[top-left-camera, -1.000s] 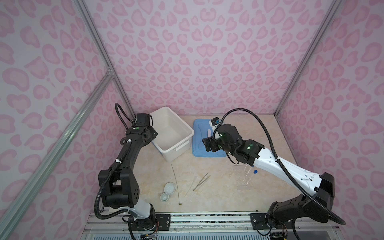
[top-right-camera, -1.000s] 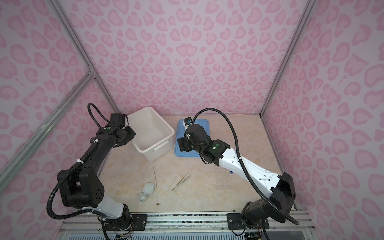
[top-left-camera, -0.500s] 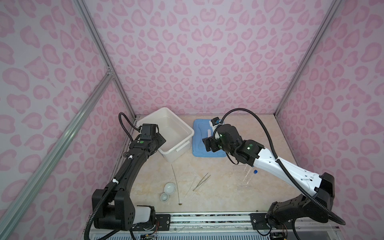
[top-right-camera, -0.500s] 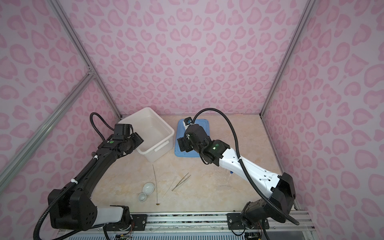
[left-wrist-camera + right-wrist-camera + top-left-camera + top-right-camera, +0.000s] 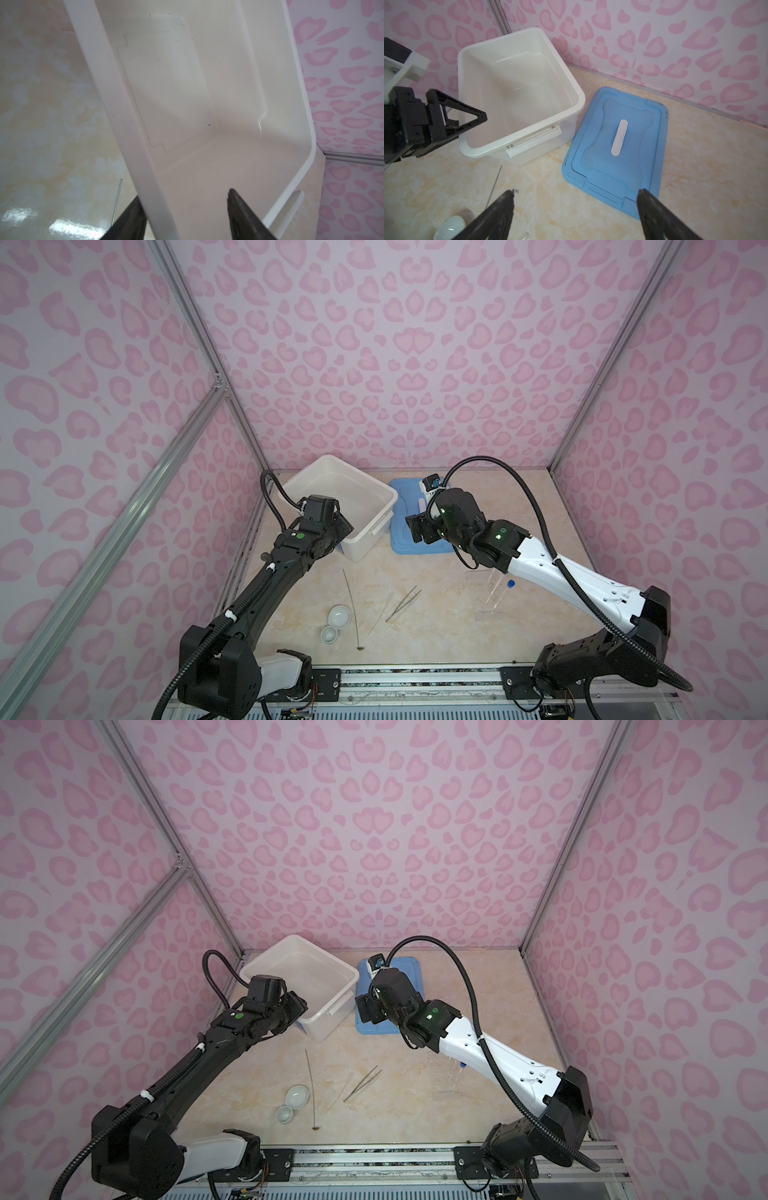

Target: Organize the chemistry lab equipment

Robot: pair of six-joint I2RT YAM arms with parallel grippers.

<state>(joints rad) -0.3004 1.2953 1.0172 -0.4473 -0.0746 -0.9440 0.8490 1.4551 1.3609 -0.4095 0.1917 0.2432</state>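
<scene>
Two arms reach in from the bottom edge in both top views; the left gripper (image 5: pixel 182 194) is spread and grips nothing, with one finger outside and one inside the near wall of the single white bin (image 5: pixel 340 489), which sits upper centre-left; the right gripper (image 5: pixel 576 190) is released wide and empty, hanging above the table by the near end of the one blue lid (image 5: pixel 409 531), which lies flat just right of the bin; one clear rack (image 5: pixel 490 593) stands at centre-right, partly under the right arm, and only one blue-capped tube (image 5: pixel 510 583) can be counted in it, the rest being too faint or hidden; one long thin rod (image 5: pixel 351 605) lies on the table at lower centre-left, running up and down the frame; one pair of metal tweezers (image 5: pixel 403 603) lies slantwise right of the rod, well apart from it; one clear dropper (image 5: pixel 380 620) shows faintly just beside the tweezers on their left; two small white round dishes (image 5: pixel 339 616) sit side by side just left of the rod's lower end, the larger above the smaller.
</scene>
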